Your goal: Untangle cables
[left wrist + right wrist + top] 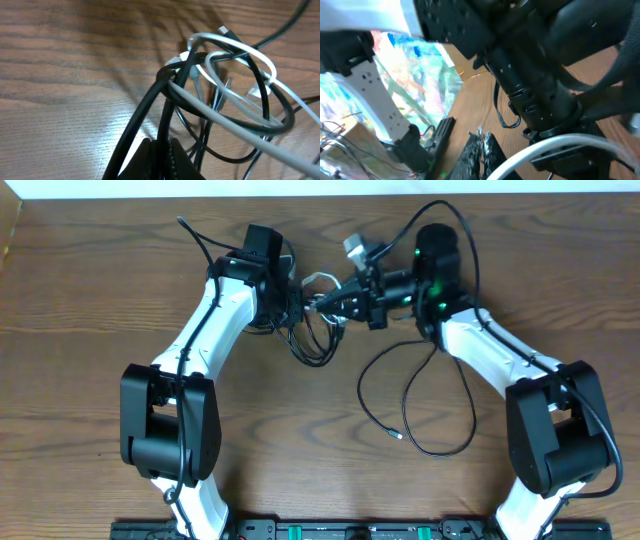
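Note:
The cables are tangled in a knot (pixel 322 298) at the back middle of the table, held up between both grippers. My left gripper (pixel 298 302) is shut on a black cable (pixel 150 107) that runs up from its jaws (pixel 162 152) into the knot. The white cable (pixel 235 50) loops around the black strands, and its white plug (pixel 355 246) sticks out behind. My right gripper (pixel 343 302) is shut with a thin shiny strand pinched at its tips (pixel 481 142). The white cable (pixel 560 145) arcs beside them. A long black cable (pixel 440 415) trails to the right, ending in a plug (pixel 399 434).
Black loops (pixel 315 348) hang from the knot toward the table's middle. The left arm's black wrist (pixel 535 75) fills much of the right wrist view. The table's back edge (pixel 320 198) is close behind the grippers.

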Tool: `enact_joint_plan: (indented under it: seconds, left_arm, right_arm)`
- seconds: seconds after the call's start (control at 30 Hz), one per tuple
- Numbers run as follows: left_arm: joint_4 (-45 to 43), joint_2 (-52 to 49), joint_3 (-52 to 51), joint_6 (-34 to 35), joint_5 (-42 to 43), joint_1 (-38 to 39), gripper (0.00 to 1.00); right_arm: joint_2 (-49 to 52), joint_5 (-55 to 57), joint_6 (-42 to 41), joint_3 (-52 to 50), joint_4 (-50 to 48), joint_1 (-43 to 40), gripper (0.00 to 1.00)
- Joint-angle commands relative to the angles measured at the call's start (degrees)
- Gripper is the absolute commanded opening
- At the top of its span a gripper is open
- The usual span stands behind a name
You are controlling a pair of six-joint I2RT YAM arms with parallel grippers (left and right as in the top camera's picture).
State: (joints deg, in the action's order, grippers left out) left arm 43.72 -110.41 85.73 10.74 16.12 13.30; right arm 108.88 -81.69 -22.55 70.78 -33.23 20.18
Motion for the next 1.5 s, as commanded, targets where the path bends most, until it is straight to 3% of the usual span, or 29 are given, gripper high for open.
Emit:
enact_joint_plan:
  seconds: [0.0, 0.3, 0.47, 0.57, 0.9, 1.07, 1.47]
  left_arm:
    - [0.3, -0.8, -0.5, 0.5, -0.8, 0.0, 0.08]
    - [0.4, -0.8, -0.5, 0.5, -0.8, 0.0, 0.08]
    - [0.4, -0.8, -0.5, 0.5, -0.8, 0.0, 0.08]
    - [0.3, -0.8, -0.5, 0.5, -0.8, 0.0, 0.08]
    - [0.3, -0.8, -0.5, 0.5, -0.8, 0.0, 0.08]
    - [0.3, -0.8, -0.5, 0.5, -0.8, 0.0, 0.08]
    - [0.2, -0.8, -0.5, 0.5, -0.8, 0.0, 0.08]
  right_arm:
    - [-1.4, 1.0, -14.4, 0.4, -3.8, -0.9, 0.01]
    - [-1.4, 18.4, -37.0, 0.4, -16.9, -1.8, 0.01]
    - [-1.4, 21.6, -42.9, 0.4, -29.0, -3.8, 0.01]
    - [-1.4, 24.1, -43.2, 0.4, -29.5, -5.5, 0.01]
    - [-1.4, 43.1, -26.1, 0.3, -6.7, -8.2, 0.01]
    - [-1.6, 46.3, -22.5, 0.3, 2.1, -8.3, 0.01]
    - [-1.6, 56.0, -3.6, 0.3, 37.7, -8.2, 0.01]
